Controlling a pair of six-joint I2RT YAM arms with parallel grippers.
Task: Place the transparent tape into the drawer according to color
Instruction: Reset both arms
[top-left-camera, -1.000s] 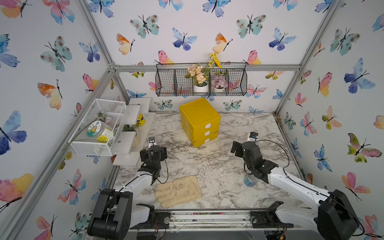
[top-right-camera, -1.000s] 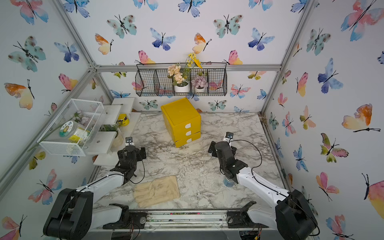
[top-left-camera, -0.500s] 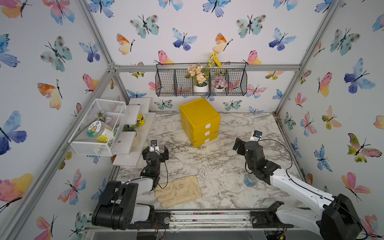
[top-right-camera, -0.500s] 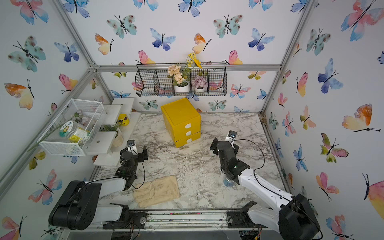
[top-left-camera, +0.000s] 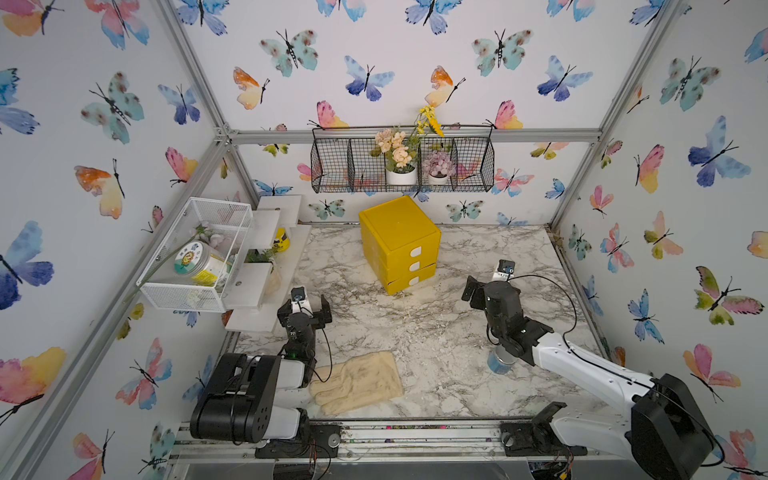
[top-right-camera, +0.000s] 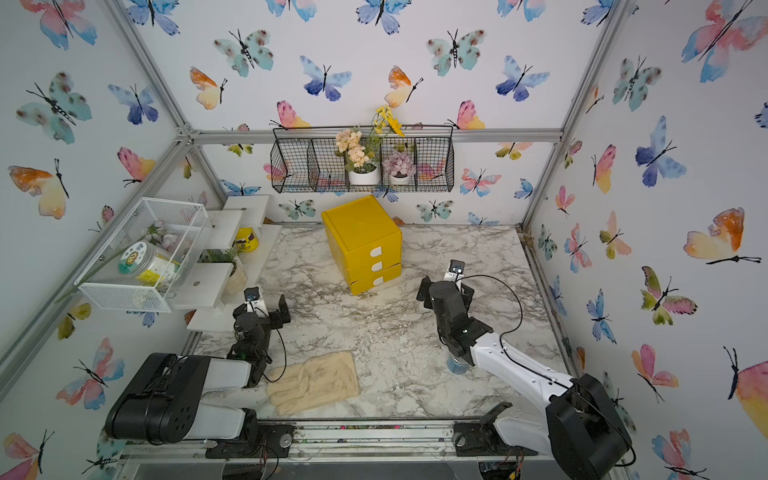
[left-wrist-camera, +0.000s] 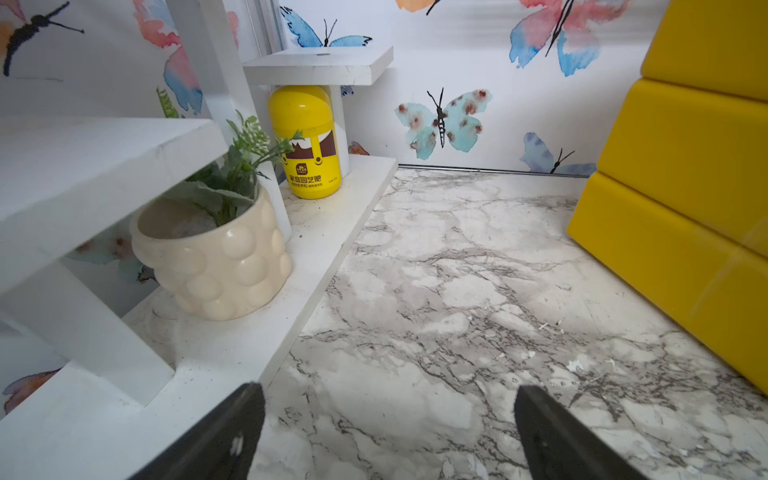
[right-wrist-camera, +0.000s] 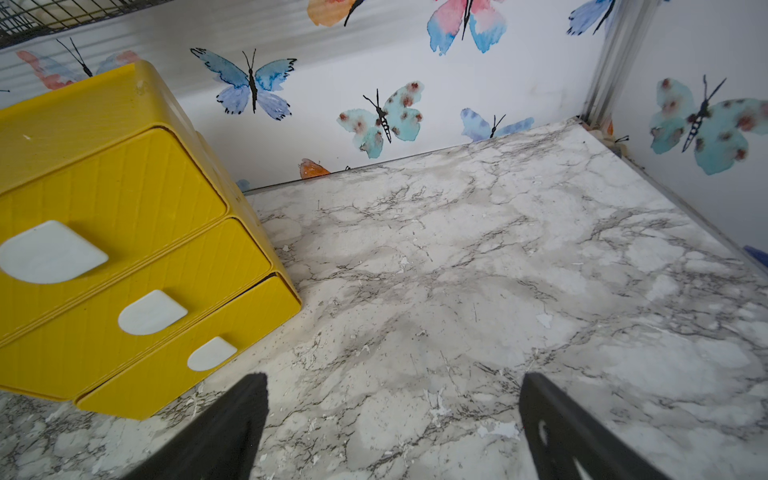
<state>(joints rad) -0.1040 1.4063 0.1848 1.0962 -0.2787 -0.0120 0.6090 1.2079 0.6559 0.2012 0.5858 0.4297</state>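
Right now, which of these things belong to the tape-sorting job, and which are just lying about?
Part of the job: yellow drawers; left gripper and right gripper, both open and empty. No tape in view.

Just lying about: glove; blue tin; flower pots in the wire basket; yellow bottle and cream plant pot on the white shelf; jar.
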